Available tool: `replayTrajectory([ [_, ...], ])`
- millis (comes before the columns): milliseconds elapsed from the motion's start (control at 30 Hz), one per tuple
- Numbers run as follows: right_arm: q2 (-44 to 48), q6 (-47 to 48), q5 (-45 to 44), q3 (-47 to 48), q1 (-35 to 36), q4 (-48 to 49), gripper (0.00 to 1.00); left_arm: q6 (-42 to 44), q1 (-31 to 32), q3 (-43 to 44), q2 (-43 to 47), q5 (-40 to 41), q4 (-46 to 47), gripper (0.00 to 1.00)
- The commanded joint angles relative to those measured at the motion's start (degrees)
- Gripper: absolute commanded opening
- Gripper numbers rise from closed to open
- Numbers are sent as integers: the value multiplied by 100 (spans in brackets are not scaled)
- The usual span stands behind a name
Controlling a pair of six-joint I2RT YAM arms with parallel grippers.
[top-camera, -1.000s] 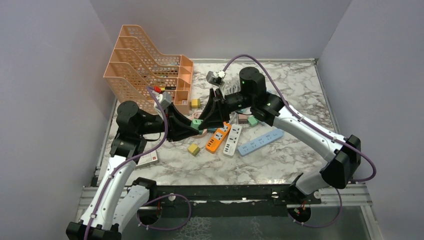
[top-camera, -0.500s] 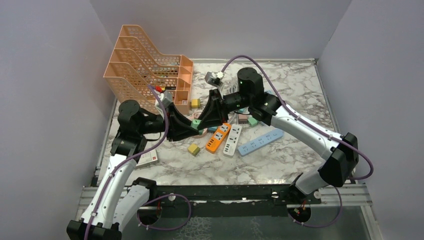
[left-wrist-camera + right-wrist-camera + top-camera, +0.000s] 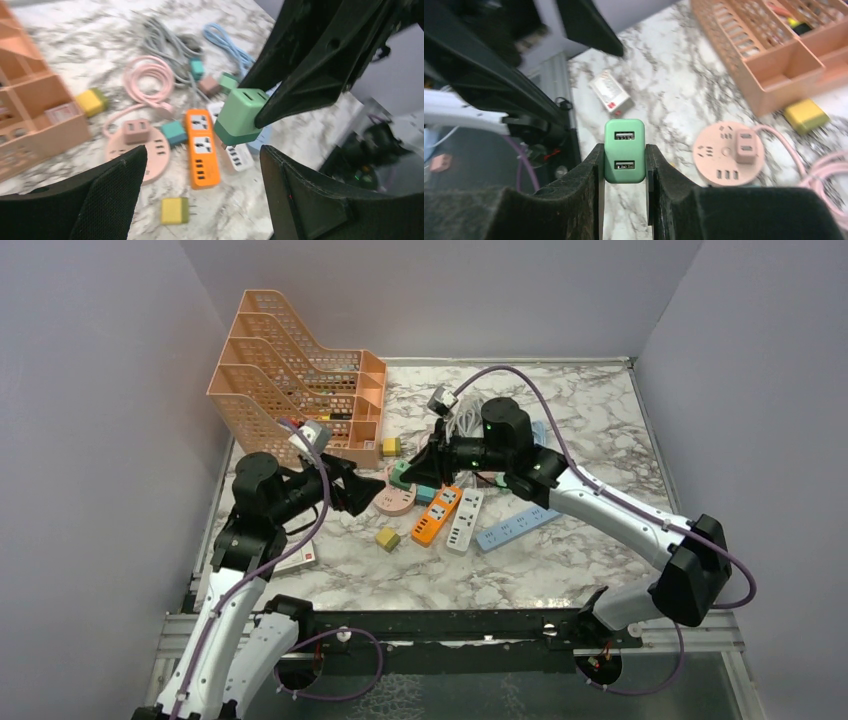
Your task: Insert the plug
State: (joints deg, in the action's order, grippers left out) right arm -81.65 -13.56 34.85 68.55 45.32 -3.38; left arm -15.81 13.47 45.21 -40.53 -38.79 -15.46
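Left arm has pulled back toward its own side since a second ago. The left claw (image 3: 372, 488) was nose to nose with the right one at the plug; now it sits clear of it, released, fingers spread wide with nothing between them. Right arm has shifted only a little.

Right claw (image 3: 408, 473) is clenched on the green plug (image 3: 624, 150) and holds it alone. Right wrist view: the pads pinch the plug's two sides, and its face with two USB ports points back at the camera. Left wrist view: the plug hangs off the worktop (image 3: 590, 410), tilted, with a darker green band at its lower end. Prongs are too blurred to confirm.

From the top camera the plug sits over the far edge of the pink round strip (image 3: 393, 502), just beside the orange strip (image 3: 437, 516). Can't tell its height above them.

- Pink round strip lies flat, with one pink adapter (image 3: 134, 131) seated in it.
- Teal adapter (image 3: 174, 133) sits between the pink round strip and the orange strip.
- White strip (image 3: 466, 521) lies alongside the orange one. Blue strip (image 3: 520, 523) is to its right, at an angle.
- Yellow adapter (image 3: 388, 538) lies loose on the near side of the pink round strip.
- Orange organiser (image 3: 300, 370) stands in the far left corner.
- Cables (image 3: 165, 45) are bunched behind the strips.
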Motion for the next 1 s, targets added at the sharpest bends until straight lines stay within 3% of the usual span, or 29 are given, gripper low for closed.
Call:
replayTrajectory([
  [0, -247, 332, -1082, -300, 28, 527, 1, -5, 7, -113, 453, 2024, -71, 85],
  [200, -972, 785, -1708, -618, 157, 1106, 1, -630, 7, -350, 683, 3015, 269, 86],
  [400, -1696, 1022, -2229, -602, 366, 1565, 1, -680, 6, -570, 908, 3541, 354, 86],
  [667, -2466, 1323, -2244, -231, 559, 1969, 1, -668, 6, -608, 986, 3705, 286, 86],
  [967, -2671, 1273, -2447, -378, 636, 2429, 1, -625, 6, -634, 1045, 3753, 274, 86],
])
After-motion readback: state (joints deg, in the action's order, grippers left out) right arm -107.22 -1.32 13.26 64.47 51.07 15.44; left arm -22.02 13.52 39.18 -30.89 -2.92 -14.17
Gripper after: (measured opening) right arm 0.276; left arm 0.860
